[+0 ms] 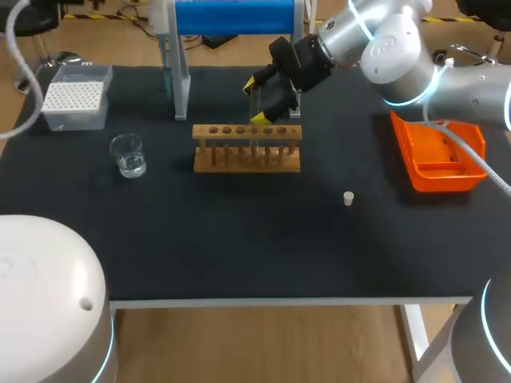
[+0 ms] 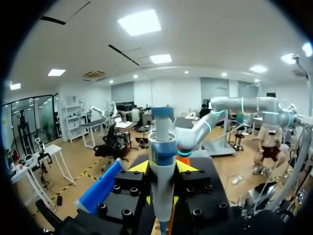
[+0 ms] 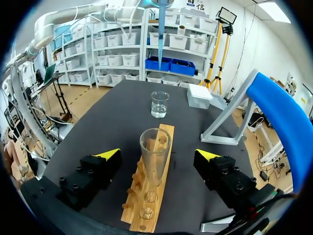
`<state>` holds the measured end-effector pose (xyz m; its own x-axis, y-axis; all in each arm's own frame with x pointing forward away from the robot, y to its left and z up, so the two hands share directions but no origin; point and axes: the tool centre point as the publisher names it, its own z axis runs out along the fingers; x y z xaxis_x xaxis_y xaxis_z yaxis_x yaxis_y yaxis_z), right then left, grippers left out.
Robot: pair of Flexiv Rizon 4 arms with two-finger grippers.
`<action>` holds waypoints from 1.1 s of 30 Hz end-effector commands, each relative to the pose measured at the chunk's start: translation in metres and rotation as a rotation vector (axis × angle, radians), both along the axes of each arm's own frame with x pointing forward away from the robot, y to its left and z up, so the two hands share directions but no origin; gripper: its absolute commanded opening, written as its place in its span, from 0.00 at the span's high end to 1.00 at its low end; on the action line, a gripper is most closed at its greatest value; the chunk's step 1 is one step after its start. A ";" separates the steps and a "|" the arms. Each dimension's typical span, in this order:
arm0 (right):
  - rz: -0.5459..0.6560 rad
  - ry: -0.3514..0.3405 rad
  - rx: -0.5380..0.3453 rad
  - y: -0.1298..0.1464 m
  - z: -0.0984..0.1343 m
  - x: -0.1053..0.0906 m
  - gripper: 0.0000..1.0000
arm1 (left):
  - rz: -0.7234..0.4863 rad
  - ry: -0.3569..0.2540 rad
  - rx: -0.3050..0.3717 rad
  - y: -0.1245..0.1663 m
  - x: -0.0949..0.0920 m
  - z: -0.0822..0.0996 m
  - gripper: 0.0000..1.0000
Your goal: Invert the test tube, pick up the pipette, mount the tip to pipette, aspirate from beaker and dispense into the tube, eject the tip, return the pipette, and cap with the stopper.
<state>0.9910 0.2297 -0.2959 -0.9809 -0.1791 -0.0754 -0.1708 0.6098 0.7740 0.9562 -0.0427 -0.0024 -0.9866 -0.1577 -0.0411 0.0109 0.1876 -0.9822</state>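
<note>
Tube (image 3: pixel 154 152) stands upright in the rack (image 3: pixel 146 205), mouth up, long axis vertical, squarely between the right pincer's (image 3: pixel 157 155) wide-open fingers, touching neither. Beaker (image 1: pixel 128 155) sits at the rack's 9 o'clock. Left pincer (image 2: pixel 162 169), farther off, clamps the pipette (image 2: pixel 161 142).

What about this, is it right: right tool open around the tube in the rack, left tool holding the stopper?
No. The left wrist view shows the left tool holding the pipette, not the stopper, which lies on the table. The rest is right.

Black table (image 1: pixel 239 247) carries rack (image 1: pixel 247 148), beaker (image 1: pixel 128 155), stopper (image 1: pixel 348 198), tip box (image 1: pixel 76 97), orange tray (image 1: pixel 443 177).
</note>
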 end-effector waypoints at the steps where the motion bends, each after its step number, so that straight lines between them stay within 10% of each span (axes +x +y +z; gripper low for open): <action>1: 0.004 0.002 -0.003 -0.001 0.001 0.001 0.00 | -0.059 0.010 0.003 -0.028 0.021 0.009 1.00; 18: 0.004 0.002 -0.003 -0.001 0.001 0.001 0.00 | -0.202 -0.002 -0.075 -0.124 0.021 0.021 1.00; 33: 0.004 0.002 -0.003 -0.001 0.001 0.001 0.00 | -0.198 0.021 -0.084 -0.138 0.023 0.014 1.00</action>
